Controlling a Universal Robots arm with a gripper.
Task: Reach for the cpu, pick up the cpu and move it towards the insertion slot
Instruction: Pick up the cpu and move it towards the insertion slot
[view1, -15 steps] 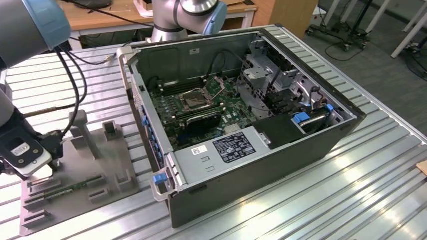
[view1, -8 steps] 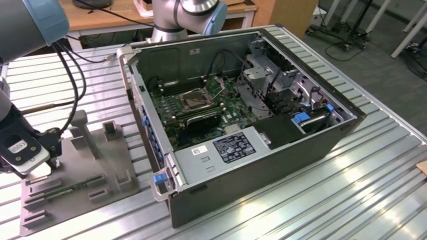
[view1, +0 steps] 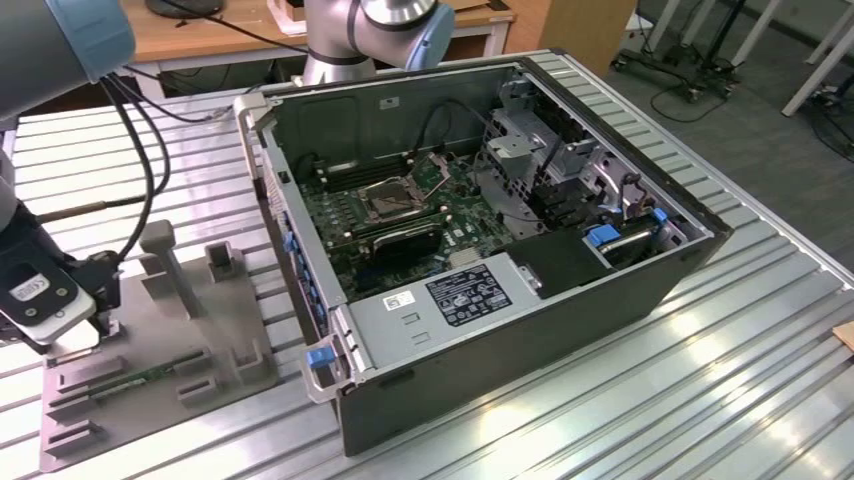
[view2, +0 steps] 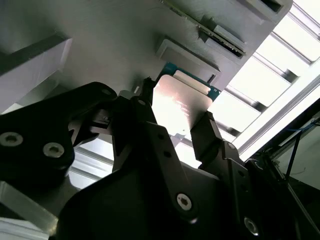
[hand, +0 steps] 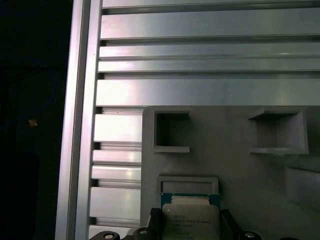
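So the gripper (view2: 175, 112) has its fingers (view2: 207, 130) pinched on two opposite edges of the cpu (view2: 184, 97), shiny top showing in both wrist views. It's right down at the grey holder plate (hand: 220, 130), just beside a shallow pocket (hand: 188, 184); can't tell if it's lifted off. In the exterior view a green strip (view1: 127, 380) lies on that plate, which sits on a slatted metal table (view1: 694, 400). Further along is the open computer case (view1: 561, 340), with the insertion slot (view1: 396, 200) inside, well apart from the cpu.
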